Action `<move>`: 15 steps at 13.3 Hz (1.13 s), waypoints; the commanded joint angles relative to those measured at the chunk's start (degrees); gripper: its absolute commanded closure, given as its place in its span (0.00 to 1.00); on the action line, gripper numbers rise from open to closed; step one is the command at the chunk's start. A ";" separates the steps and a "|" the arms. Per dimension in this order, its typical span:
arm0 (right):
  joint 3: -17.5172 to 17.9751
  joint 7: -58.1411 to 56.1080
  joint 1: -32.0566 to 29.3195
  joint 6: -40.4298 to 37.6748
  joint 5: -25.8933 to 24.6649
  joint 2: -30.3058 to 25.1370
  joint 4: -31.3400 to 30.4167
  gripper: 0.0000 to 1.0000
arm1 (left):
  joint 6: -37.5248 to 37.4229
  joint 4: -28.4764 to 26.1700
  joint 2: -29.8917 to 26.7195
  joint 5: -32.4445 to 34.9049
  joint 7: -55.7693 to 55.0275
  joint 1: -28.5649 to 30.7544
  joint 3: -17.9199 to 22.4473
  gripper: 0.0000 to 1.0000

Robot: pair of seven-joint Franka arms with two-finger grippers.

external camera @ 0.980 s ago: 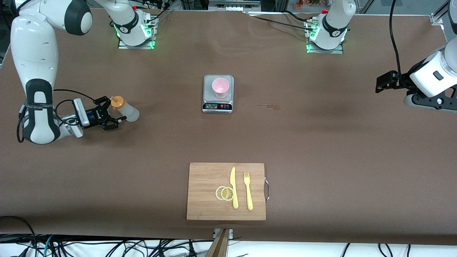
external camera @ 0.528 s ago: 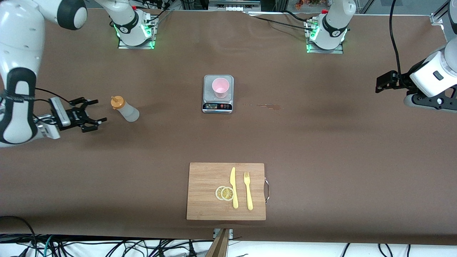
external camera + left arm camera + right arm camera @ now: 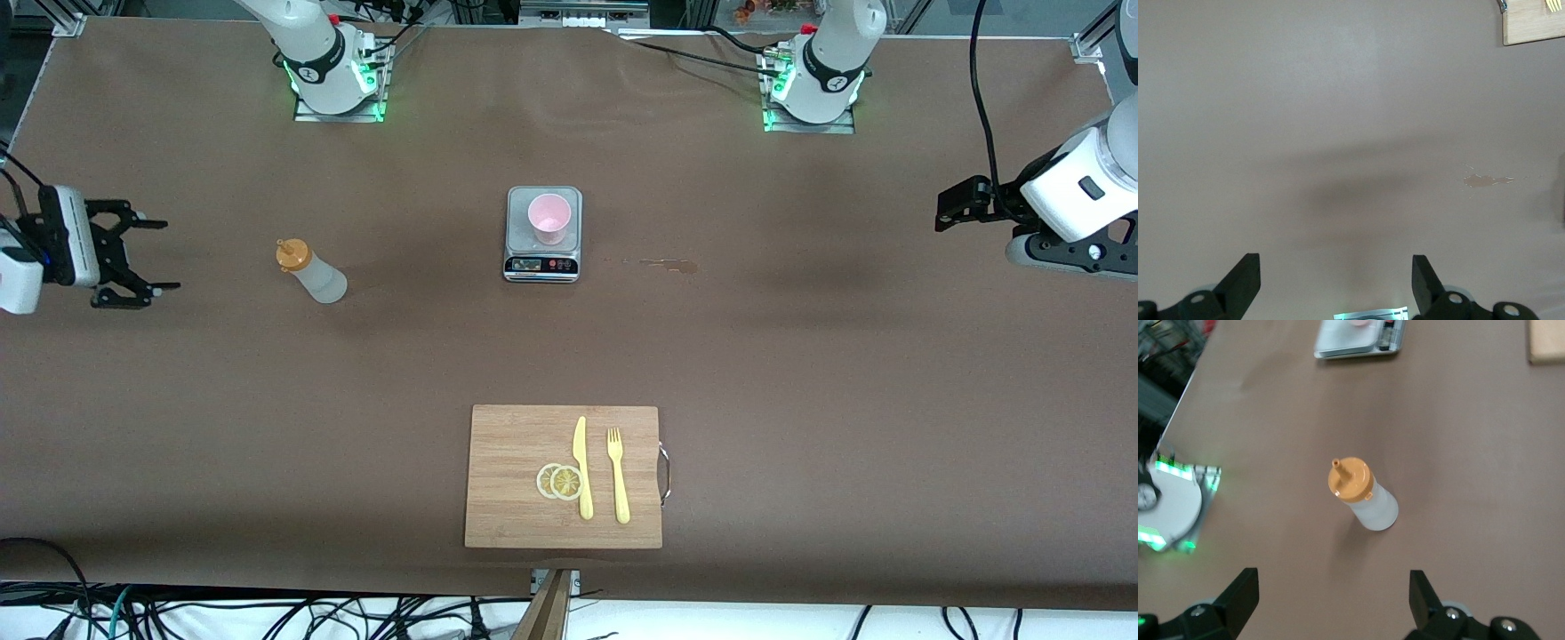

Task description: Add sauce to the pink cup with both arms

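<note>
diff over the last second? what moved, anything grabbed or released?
The right gripper, open, has drawn back from the sauce bottle toward the right arm's end of the table; a second ago its open fingers were around the bottle. Nothing was picked up: the bottle stands upright where it was. Unchanged: the pink cup on the scale, the cutting board, and the left gripper, waiting open.

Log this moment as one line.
right gripper: open, drawn back from sauce | left gripper: open, waiting | pink cup: on scale
</note>
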 commanded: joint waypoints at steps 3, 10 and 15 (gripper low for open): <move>7.90 33.78 0.18 3.82 -8.70 -11.89 -4.78 0.00 | -0.62 1.58 0.61 0.77 1.41 -0.01 -0.12 0.00; 20.39 75.91 0.18 3.12 -15.66 -19.90 -4.69 0.00 | -0.62 1.58 0.61 0.77 1.32 -0.01 -0.12 0.00; 26.28 94.93 0.18 3.03 -22.59 -20.26 -2.32 0.00 | -0.62 1.58 0.61 0.86 1.32 -0.10 -0.12 0.00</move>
